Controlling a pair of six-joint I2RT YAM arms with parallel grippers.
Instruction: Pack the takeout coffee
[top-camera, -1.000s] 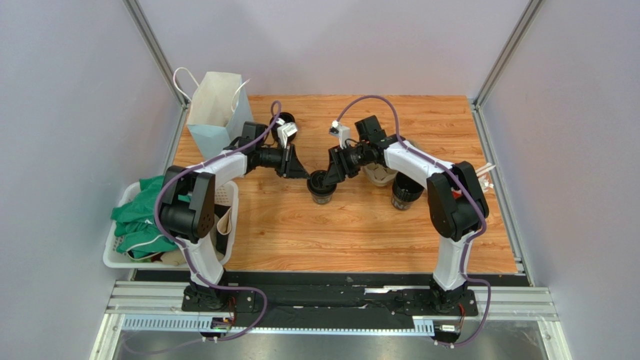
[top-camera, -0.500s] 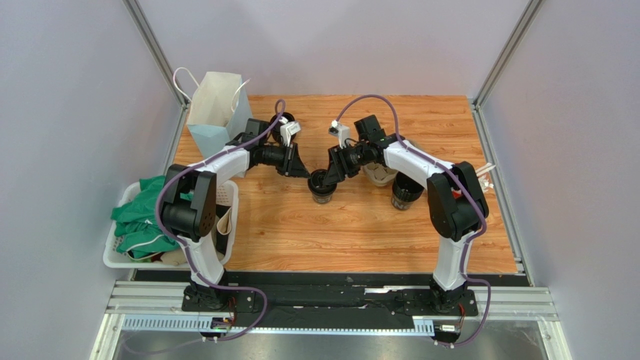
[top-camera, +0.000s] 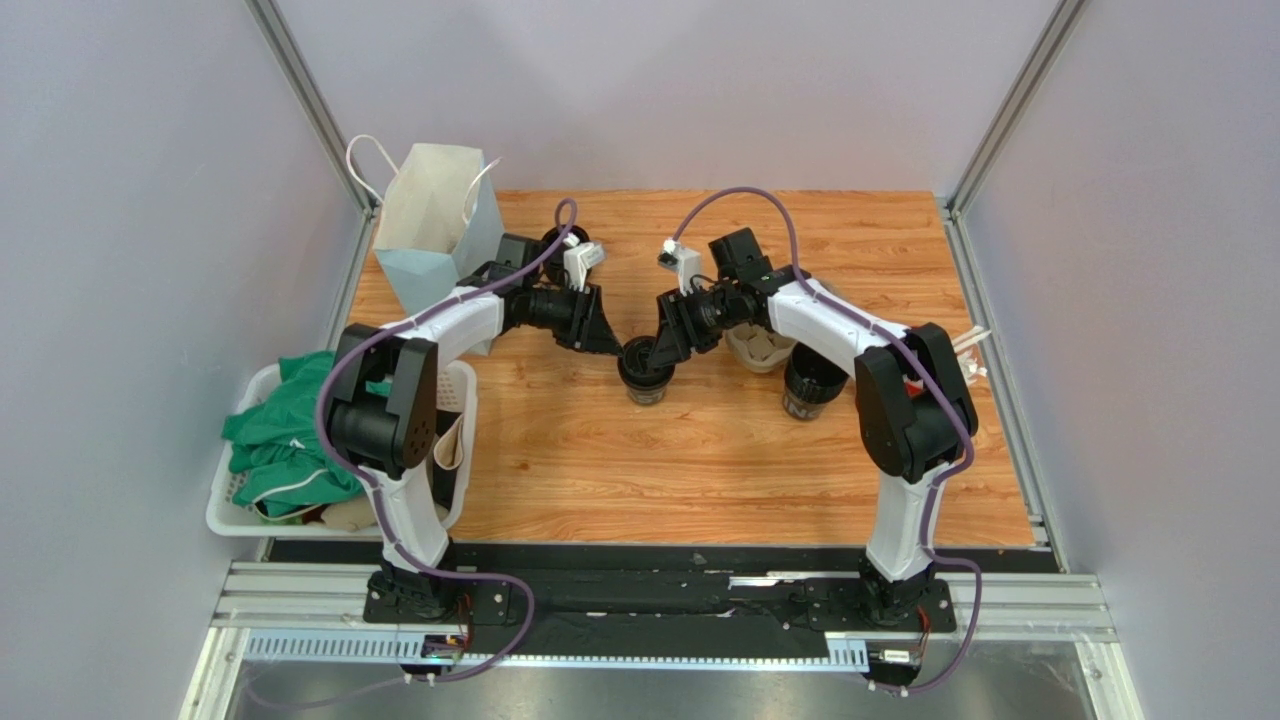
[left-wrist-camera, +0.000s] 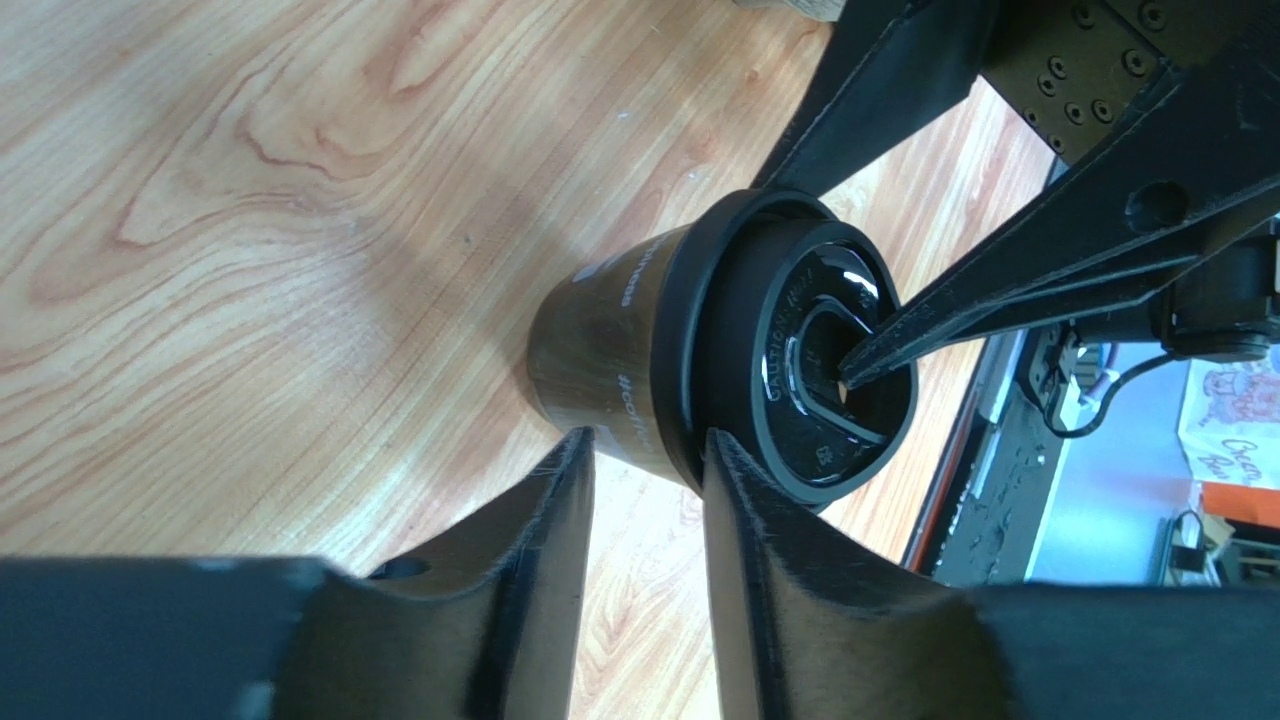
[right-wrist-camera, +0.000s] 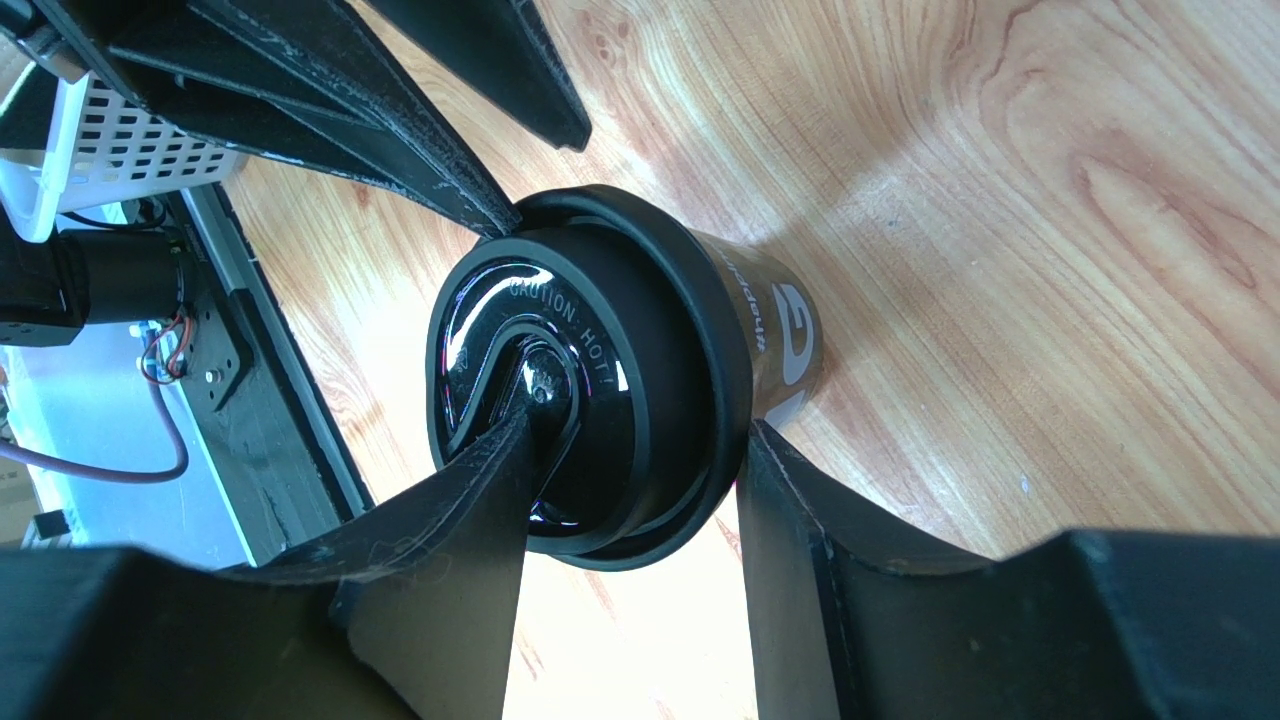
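Left wrist: left gripper (left-wrist-camera: 646, 440) has its jaws apart, tips just short of the lid rim, with nothing clamped between them as far as you can see. Straight ahead of those tips the takeout coffee (left-wrist-camera: 616, 375) stands upright on the table (left-wrist-camera: 226, 180) with its lid (left-wrist-camera: 774, 293) on. Beyond it, the right gripper (right-wrist-camera: 639, 423) is closed on the cup, one finger lying in the lid's recess and the other against the side wall just under the rim. Over the last second in the top view, the left wrist has shifted slightly, while the cup and right arm haven't budged. I read that as left letting go and right keeping custody, so the lid step is likely done. The cup isn't packed yet: the cup tray (top-camera: 756, 356) lies behind the right wrist, apart from the cup. Next you need a clean lift by the right arm. That finger-on-lid grip looks off-centre, so watch for tilt.
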